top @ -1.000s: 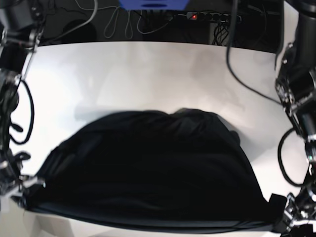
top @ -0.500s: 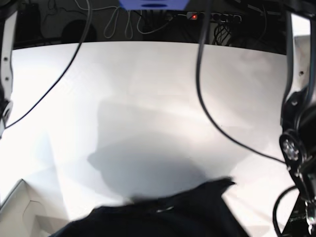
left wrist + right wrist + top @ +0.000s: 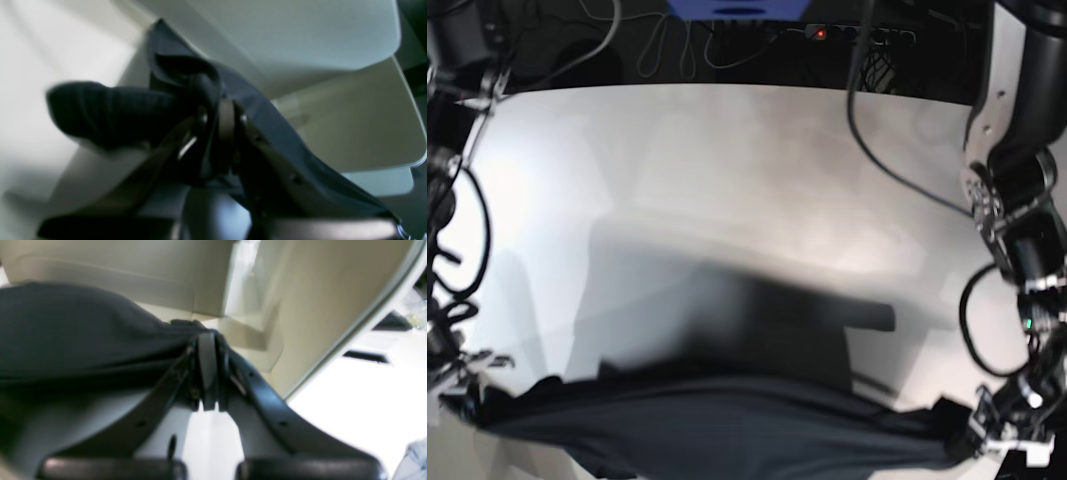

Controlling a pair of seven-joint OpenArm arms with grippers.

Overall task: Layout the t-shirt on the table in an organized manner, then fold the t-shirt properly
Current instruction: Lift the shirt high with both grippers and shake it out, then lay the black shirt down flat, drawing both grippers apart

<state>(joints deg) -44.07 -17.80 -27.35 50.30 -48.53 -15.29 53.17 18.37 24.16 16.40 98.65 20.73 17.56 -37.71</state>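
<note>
The black t-shirt (image 3: 717, 425) hangs as a taut, narrow band along the near edge of the white table (image 3: 727, 150) and casts a wide shadow on it. My left gripper (image 3: 962, 435) at the lower right of the base view is shut on one end of the cloth. The left wrist view shows its fingers (image 3: 227, 116) pinched on a bunched fold of the t-shirt (image 3: 110, 113). My right gripper (image 3: 472, 400) at the lower left is shut on the other end. In the right wrist view its fingers (image 3: 206, 350) clamp the t-shirt (image 3: 66, 333), which stretches away to the left.
Both arms stand at the table's sides, with a black cable (image 3: 897, 170) trailing over the right part. A power strip (image 3: 857, 33) with a red light and a blue object (image 3: 737, 8) lie behind the far edge. A pale box flap (image 3: 350, 116) shows beneath the right gripper.
A second ago the shirt lay draped wide over the table's near half. It has since been drawn toward the near edge and now spans the two grippers as a thin band. Both stay shut.
</note>
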